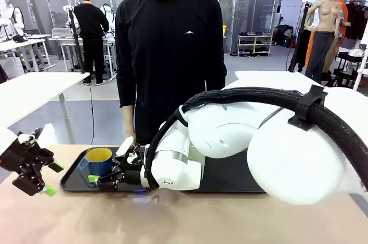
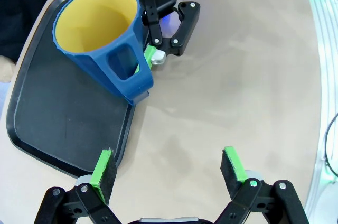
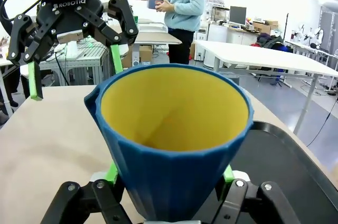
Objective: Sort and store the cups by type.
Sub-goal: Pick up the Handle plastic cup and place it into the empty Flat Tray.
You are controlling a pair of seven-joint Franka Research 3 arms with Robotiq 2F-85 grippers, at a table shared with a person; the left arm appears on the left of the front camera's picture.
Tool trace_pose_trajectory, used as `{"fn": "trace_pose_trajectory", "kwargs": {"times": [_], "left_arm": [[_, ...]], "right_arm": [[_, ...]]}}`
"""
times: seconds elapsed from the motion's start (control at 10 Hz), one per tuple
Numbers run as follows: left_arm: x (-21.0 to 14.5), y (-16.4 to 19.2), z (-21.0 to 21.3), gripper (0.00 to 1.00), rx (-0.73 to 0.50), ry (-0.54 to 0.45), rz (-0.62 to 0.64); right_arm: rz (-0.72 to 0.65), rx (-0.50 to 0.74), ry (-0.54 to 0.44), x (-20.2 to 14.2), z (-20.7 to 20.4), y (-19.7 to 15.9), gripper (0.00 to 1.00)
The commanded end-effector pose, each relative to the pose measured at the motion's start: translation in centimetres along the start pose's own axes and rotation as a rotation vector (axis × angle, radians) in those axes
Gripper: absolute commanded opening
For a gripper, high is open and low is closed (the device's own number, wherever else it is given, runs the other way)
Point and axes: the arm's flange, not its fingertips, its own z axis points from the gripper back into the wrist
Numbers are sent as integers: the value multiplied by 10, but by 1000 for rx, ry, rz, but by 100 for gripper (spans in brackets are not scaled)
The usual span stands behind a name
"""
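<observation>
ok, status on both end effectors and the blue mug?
Left end effector open, empty, over bare table beside the tray. Right end effector shut on the blue mug, at the tray's edge. Nothing in the way.

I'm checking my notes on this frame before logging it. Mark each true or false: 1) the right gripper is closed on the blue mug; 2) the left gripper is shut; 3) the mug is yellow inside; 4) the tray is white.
1) The right gripper is closed on the blue mug: true.
2) The left gripper is shut: false, it is open and holds nothing.
3) The mug is yellow inside: true.
4) The tray is white: false, it is black.
</observation>
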Motion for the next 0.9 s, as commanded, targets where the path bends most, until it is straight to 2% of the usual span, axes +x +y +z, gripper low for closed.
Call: {"fn": "trace_pose_trajectory", "kwargs": {"times": [0.0, 0.3, 0.5, 0.8], "left_arm": [[0, 0, 0, 100, 13, 15, -1], [0, 0, 0, 100, 13, 15, -1], [0, 0, 0, 100, 13, 15, -1], [0, 0, 0, 100, 13, 15, -1]], "right_arm": [[10, -9, -5, 4, 2, -4, 77], [-17, 2, -13, 3, 4, -6, 77], [-24, -129, 19, 1, 0, -8, 77], [-21, -235, 20, -1, -8, -7, 77]]}}
